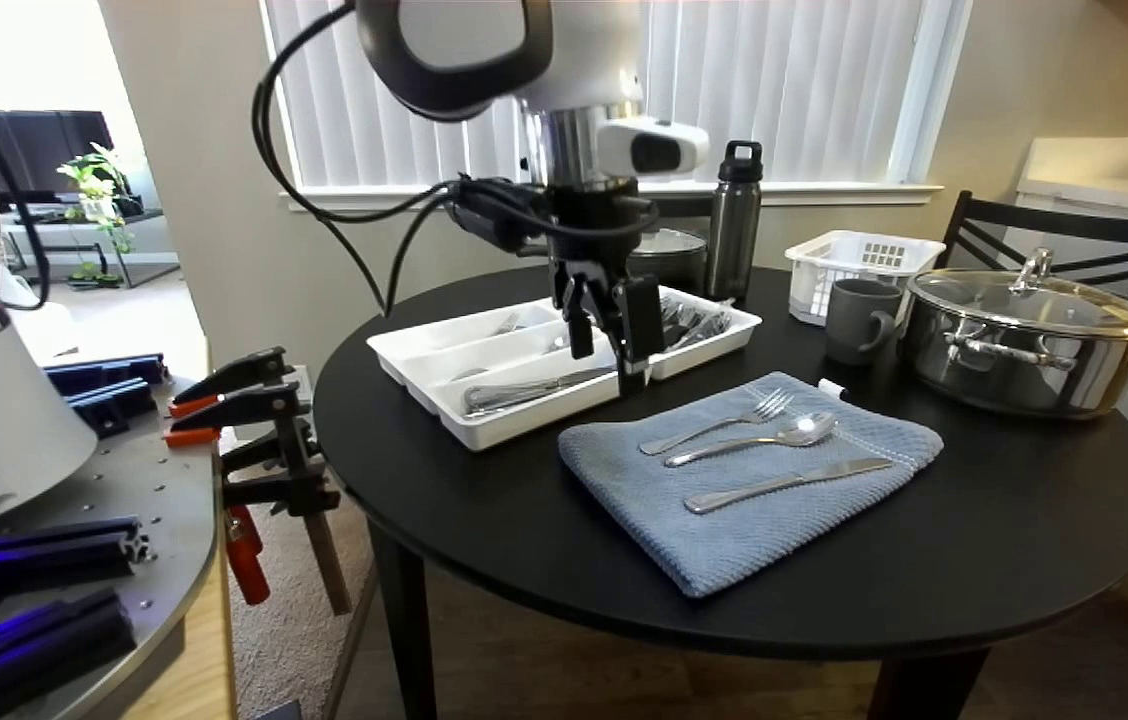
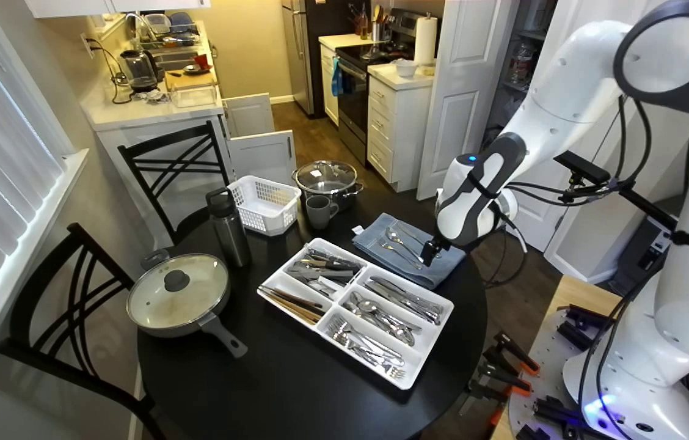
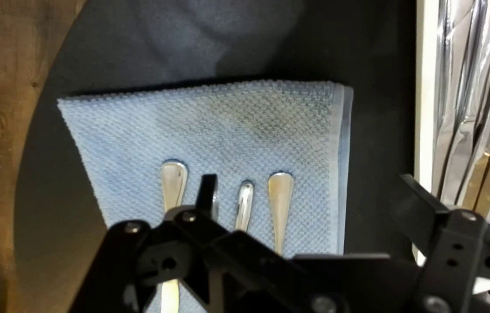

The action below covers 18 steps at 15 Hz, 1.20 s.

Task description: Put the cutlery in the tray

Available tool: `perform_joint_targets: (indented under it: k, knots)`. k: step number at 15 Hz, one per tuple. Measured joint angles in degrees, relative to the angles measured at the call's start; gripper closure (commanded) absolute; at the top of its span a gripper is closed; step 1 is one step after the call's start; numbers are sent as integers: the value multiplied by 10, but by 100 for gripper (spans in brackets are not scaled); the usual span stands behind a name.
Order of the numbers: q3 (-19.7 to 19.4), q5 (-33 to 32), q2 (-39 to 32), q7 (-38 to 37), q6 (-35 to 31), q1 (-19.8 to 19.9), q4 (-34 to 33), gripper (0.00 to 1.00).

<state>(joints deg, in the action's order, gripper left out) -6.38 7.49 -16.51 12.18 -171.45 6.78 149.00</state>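
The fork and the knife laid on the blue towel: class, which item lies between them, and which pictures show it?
The spoon lies between the fork and the knife on the blue towel, as both exterior views show.

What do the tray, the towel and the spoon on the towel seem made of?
Tray: probably smooth plastic, going by its even white, moulded look.
Towel: matte woven cloth, perhaps cotton, judging by the nubby texture.
Spoon: polished metal, likely stainless steel, as its bright reflections suggest.
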Motion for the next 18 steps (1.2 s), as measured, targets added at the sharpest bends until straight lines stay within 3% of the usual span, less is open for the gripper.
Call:
perform_joint_targets:
  k: [8,12,17,18]
  knots:
    - [31,-34,-177,-1,39,38,-201,0]
    - [67,-35,-200,0,79,68,-268,0]
    - [79,-34,-221,0,123,83,-318,0]
    - [79,-34,-227,0,128,84,-325,6]
